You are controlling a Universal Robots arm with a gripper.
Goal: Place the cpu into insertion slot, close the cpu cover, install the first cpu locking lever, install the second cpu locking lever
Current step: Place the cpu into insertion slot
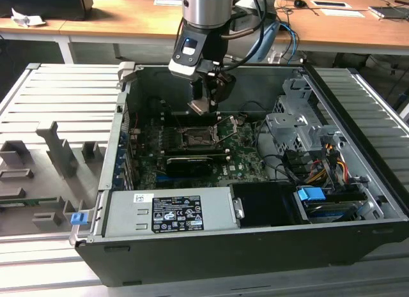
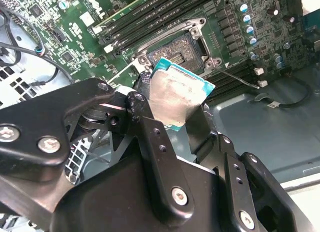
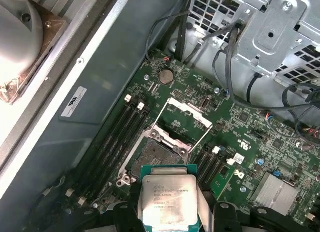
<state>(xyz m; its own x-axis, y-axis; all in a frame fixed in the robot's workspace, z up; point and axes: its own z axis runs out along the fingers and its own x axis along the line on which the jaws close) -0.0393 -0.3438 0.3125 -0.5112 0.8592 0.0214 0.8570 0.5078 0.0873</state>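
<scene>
Holding: the gripper (image 1: pixel 204 103) is wide open around the cpu (image 1: pixel 200 106), with black fingers (image 2: pixel 143 103) pressing two opposite edges.
Cpu: silvery face with a teal rim, tilted, hanging in the air just above the board without touching it.
Insertion slot (image 3: pixel 155 154): bare, dark centre exposed. In the exterior view it lies at 6 o'clock from the gripper.
Cpu cover (image 3: pixel 189 107): raised and open at the slot's right edge.
Around the slot, exterior view: green circuit board (image 1: pixel 246 155) underneath, long black card (image 1: pixel 188 163) at 6 o'clock, grey drive cage (image 1: pixel 291 126) at 3 o'clock.
</scene>
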